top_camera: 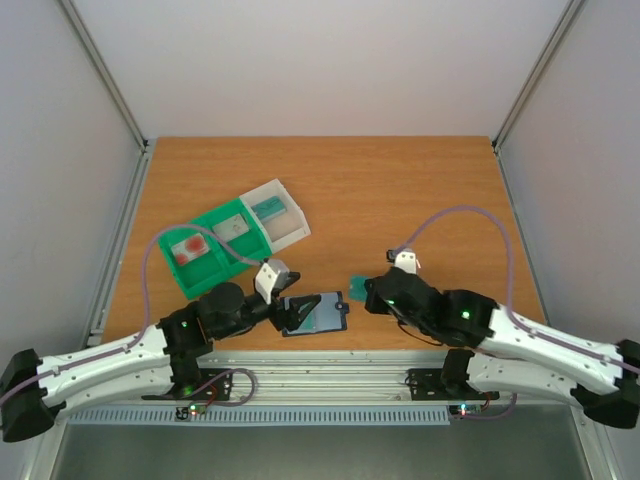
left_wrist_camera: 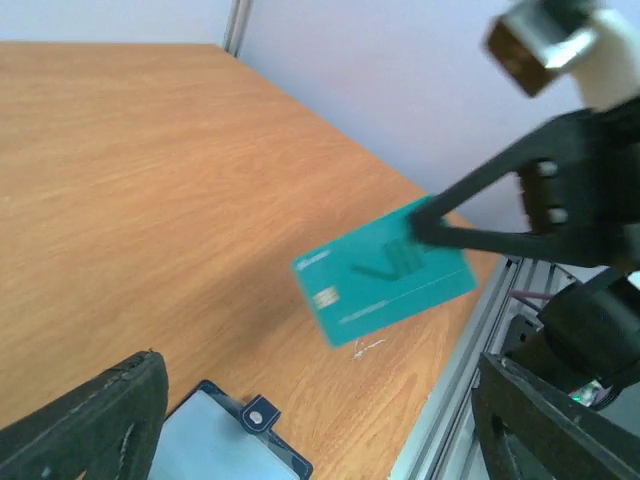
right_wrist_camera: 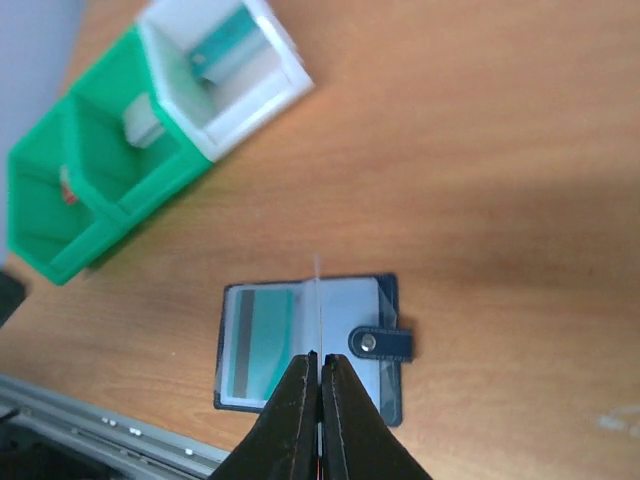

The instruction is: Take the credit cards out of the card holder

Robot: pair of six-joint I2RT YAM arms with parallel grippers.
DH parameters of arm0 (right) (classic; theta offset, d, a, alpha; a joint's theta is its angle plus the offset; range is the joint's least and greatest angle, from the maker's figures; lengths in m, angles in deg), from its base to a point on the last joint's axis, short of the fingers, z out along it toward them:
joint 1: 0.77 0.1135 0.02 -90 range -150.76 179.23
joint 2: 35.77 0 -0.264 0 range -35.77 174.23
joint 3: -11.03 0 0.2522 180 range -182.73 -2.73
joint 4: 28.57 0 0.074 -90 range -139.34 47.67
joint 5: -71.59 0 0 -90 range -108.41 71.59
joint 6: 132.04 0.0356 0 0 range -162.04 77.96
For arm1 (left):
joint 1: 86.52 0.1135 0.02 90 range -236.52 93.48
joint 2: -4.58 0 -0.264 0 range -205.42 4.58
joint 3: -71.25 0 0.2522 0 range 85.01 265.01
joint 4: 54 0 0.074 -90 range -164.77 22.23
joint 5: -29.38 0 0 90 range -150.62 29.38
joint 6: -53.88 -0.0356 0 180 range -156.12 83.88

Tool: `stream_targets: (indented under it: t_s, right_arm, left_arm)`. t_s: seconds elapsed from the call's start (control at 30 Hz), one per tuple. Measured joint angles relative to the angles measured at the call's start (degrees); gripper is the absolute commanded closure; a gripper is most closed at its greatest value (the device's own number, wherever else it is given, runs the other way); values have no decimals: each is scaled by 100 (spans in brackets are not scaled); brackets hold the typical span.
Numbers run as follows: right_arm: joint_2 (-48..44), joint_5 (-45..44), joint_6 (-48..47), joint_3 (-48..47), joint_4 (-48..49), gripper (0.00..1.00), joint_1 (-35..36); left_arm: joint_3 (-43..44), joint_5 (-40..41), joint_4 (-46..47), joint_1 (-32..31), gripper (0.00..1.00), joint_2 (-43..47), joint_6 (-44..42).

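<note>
The wooden table [top_camera: 420, 190] fills the middle of the top view, and its near edge is crossed by the two arms. The green-and-white compartment tray [right_wrist_camera: 60, 250] sits at the back left. Its contents are too small to name: something teal in the white bin, a pale item in the middle one and a reddish patch in the far green one.

The left gripper [top_camera: 297, 310] reaches over the card holder's left end, so that part is hidden from above. In its wrist view only the two dark fingers [left_wrist_camera: 100, 425] show at the bottom corners. They are spread wide, with nothing between them but the holder's corner below.

The card holder [right_wrist_camera: 345, 305] lies flat and unfolded near the table's front edge, between the two arms. It is dark navy with clear pockets, and its tab clasp [right_wrist_camera: 382, 344] sticks out on the side away from the tray. A second teal card [right_wrist_camera: 262, 340] with a grey stripe sits in the pocket nearer the tray.

The right gripper [right_wrist_camera: 319, 360] is pinched tight on a teal credit card [left_wrist_camera: 385, 272], holding it off the table just right of the holder. In the right wrist view this card is edge-on, a thin pale line. The left wrist view shows its face, though the print is blurred.
</note>
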Motion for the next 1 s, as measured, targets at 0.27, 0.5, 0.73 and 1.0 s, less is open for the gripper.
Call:
stream_targets:
  t_s: [0.27, 0.5, 0.73, 1.0]
  right_arm:
    - [-2262, 245, -2079, 940, 1049, 99, -4]
    - [-2616, 782, -2389, 927, 1370, 99, -4]
    - [-2970, 1237, -1947, 933, 1757, 99, -4]
    - [-3209, 1322, -1412, 1191, 2142, 99, -4]
  left_arm:
    - [122, -1711, 24, 1143, 16, -321, 1318]
    - [114, -2990, 1161, 1285, 27, -883, 2651]
    - [42, -3683, 3289, 1292, 40, -1641, 4065]
    - [17, -4039, 4787, 1294, 57, -2468, 4937]
